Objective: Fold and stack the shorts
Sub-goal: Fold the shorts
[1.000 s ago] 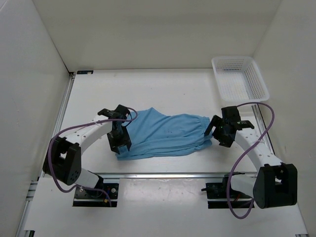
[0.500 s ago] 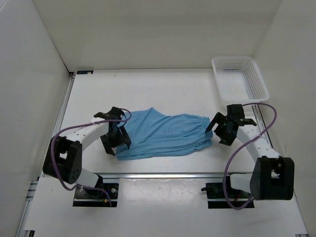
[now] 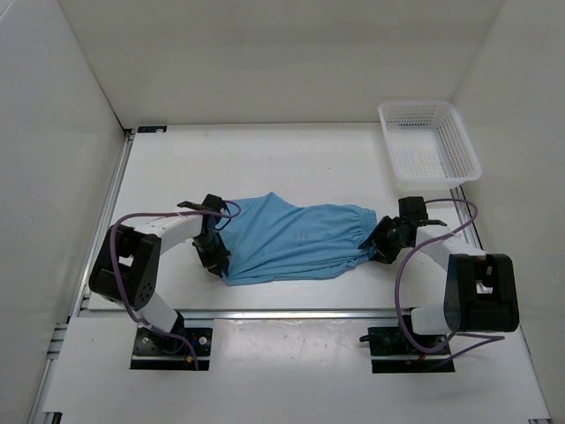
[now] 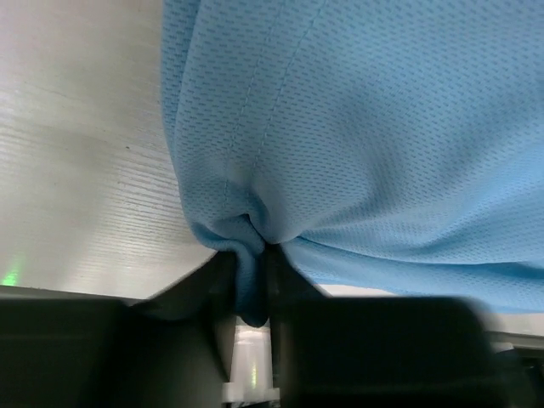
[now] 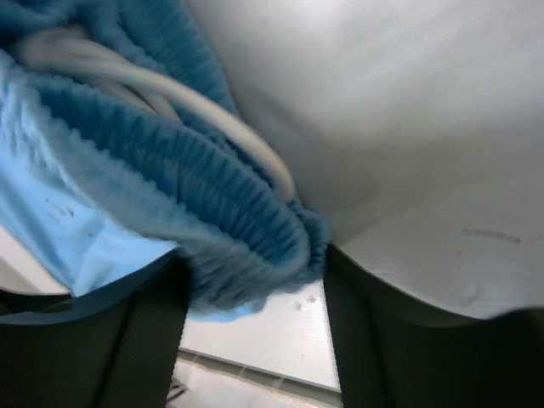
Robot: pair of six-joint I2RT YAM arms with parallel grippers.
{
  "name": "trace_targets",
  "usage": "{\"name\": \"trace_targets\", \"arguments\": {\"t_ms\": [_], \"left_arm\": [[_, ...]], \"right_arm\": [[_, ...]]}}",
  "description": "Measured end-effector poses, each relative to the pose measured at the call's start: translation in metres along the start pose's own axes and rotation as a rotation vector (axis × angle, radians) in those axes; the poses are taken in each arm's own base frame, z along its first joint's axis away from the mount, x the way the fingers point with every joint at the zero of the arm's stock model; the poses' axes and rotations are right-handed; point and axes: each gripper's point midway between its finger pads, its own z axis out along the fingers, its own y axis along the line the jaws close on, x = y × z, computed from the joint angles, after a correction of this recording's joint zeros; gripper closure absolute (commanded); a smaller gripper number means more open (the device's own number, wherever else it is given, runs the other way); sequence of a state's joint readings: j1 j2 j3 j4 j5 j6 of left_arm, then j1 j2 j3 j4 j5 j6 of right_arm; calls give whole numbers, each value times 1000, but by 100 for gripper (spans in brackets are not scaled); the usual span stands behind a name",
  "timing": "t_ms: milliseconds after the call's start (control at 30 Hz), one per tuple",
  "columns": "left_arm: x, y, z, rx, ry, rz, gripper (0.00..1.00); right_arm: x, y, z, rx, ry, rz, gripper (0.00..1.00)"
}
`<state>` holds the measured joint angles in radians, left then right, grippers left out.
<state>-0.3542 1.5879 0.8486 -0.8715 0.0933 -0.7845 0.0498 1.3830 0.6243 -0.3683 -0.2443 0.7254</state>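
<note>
Both my arms sit folded low, elbows out toward the lower corners of the frame. Left of centre, my left gripper [image 3: 212, 253] has its jaws pinched tight on the shorts [image 3: 291, 238]. Right of centre, my right gripper [image 3: 385, 240] clamps them between its fingers [image 5: 144, 340].

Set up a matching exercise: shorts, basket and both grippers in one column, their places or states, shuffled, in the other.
1. shorts
2. basket
3. left gripper
4. right gripper

A. pinching plain blue fabric
B. at the far right corner of the table
C. gathered waistband between its fingers
D. spread between the two grippers

Pairs: 1-D, 2-B, 3-A, 4-C
</note>
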Motion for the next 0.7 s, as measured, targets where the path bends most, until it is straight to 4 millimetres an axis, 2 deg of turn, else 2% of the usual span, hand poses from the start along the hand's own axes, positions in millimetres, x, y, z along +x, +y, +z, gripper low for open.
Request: {"name": "trace_targets", "arguments": {"t_ms": [33, 67, 133, 200, 267, 367, 433, 467, 533, 567, 600, 700], "left_arm": [[0, 0, 0, 1, -3, 3, 59], [-1, 0, -2, 3, -9, 6, 38], [-4, 1, -7, 2, -25, 9, 35], [-14, 0, -21, 10, -65, 1, 21], [-33, -3, -41, 28, -130, -14, 21], [-69, -3, -70, 63, -244, -67, 26], [-90, 4, -79, 65, -291, -112, 31], [-98, 7, -78, 62, -297, -130, 36], [-111, 17, -68, 40, -284, -163, 41], [-114, 20, -60, 25, -268, -173, 47], [-117, 22, -50, 8, -243, -176, 59], [-117, 24, -22, -31, -171, -171, 80]], "right_arm": [[-1, 2, -1, -8, -2, 5, 28], [-3, 5, -2, -19, -16, -5, 24], [-5, 6, -4, -23, -27, -16, 20], [-5, 6, -5, -22, -34, -20, 19], [-6, 5, -6, -17, -39, -21, 19], [-6, 4, -6, -14, -41, -23, 23], [-7, 3, -6, -8, -45, -24, 30], [-7, 2, -5, -3, -47, -25, 37], [-8, -1, -3, 11, -48, -26, 40], [-8, -1, -2, 14, -45, -22, 48], [-9, -2, -2, 18, -48, -26, 52], [-10, -5, 0, 35, -48, -25, 66]]}}
